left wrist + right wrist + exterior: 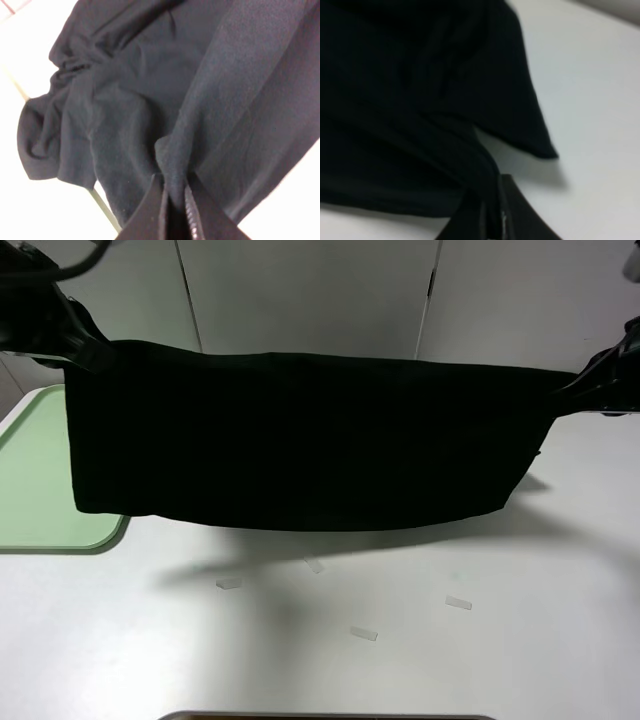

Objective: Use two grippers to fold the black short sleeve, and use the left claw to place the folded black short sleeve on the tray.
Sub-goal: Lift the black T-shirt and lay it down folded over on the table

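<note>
The black short sleeve [300, 440] hangs stretched in the air above the white table, folded into a wide band. My left gripper [85, 345] is shut on its upper left corner, and my right gripper [580, 385] is shut on its upper right corner. The left wrist view shows black cloth [150, 100] pinched between the shut left gripper [175, 210]. Dark cloth [420, 100] is likewise pinched in the right gripper [492, 215] in the right wrist view. The mint-green tray [40, 490] lies at the left edge, partly behind the hanging shirt.
Several small pale tape strips [363, 633] lie on the white table below the shirt. A dark grey slab edge [320, 717] shows at the bottom of the exterior view. Grey wall panels stand behind.
</note>
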You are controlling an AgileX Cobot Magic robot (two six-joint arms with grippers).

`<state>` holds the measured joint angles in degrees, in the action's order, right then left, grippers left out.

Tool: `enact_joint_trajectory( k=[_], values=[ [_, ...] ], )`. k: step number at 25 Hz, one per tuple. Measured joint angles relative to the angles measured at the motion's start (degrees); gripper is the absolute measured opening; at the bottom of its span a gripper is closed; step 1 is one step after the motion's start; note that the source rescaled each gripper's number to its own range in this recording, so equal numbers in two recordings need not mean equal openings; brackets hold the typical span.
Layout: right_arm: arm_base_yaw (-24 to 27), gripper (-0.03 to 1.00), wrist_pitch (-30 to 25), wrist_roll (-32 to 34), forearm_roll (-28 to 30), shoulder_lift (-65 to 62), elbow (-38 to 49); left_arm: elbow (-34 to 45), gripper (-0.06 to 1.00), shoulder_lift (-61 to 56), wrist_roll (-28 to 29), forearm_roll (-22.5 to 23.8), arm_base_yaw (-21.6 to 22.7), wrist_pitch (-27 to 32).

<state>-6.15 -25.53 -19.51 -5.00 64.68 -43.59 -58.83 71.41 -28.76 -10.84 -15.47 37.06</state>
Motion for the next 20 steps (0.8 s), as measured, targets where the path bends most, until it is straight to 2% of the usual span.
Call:
enact_joint_trajectory(
  k=[5,14,20],
  values=[
    [0.0,0.00,-2.9,0.4,0.0,-9.8,0.0,0.0,0.00,-5.6,-0.4,-0.6,0.0,2.5],
    [0.0,0.00,-9.0,0.4,0.0,-25.7,-0.8,0.0,0.00,-19.5,-0.7,-5.7,0.0,6.4],
    [0.0,0.00,-14.8,0.4,0.0,-28.3,-12.1,-0.5,0.00,-26.5,-1.1,-8.2,0.0,6.6]
  ],
)
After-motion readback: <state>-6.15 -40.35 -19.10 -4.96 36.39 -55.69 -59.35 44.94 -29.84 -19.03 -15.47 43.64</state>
